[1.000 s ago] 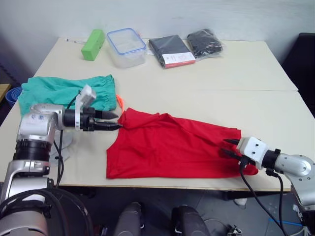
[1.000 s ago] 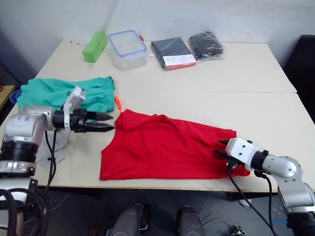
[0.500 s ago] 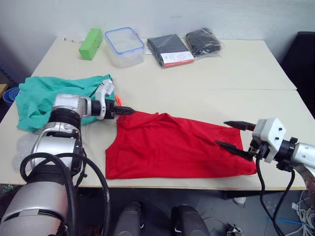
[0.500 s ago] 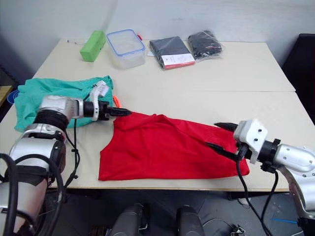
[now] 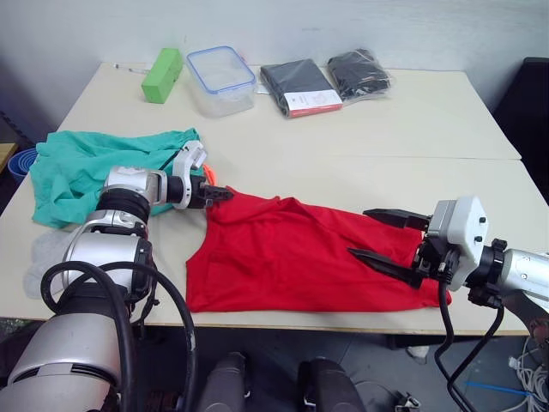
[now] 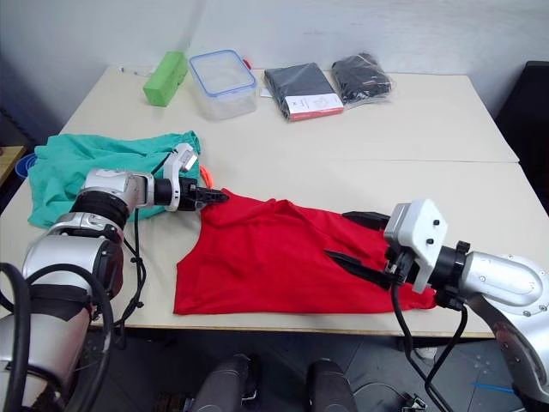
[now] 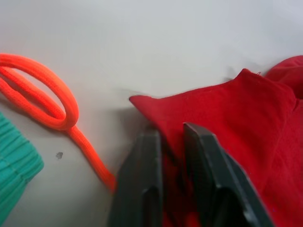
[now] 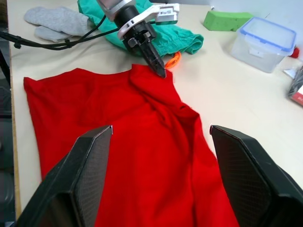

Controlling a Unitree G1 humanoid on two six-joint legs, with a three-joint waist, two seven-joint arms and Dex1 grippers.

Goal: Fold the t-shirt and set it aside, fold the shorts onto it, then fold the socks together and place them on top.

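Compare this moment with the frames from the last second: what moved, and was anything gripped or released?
The left gripper moved from beside the plain bright red cloth t-shirt onto its shoulder corner by the orange drawstring and closed on it. The right gripper, earlier low at the shirt's opposite end, rose, opened wide and advanced over the cloth. The teal-green shorts and grey socks stayed put.

I see open tabletop [image 5: 412, 154] across the middle and right, wide enough to pass either arm. Along the far edge stand a green block [image 5: 162, 76], a clear box [image 5: 220, 81] and two black packets [image 5: 300, 87]. The shorts [image 5: 94, 163] crowd the left side; their orange drawstring [image 7: 42, 101] lies just beside the left gripper [image 5: 225, 195], possibly touching it.
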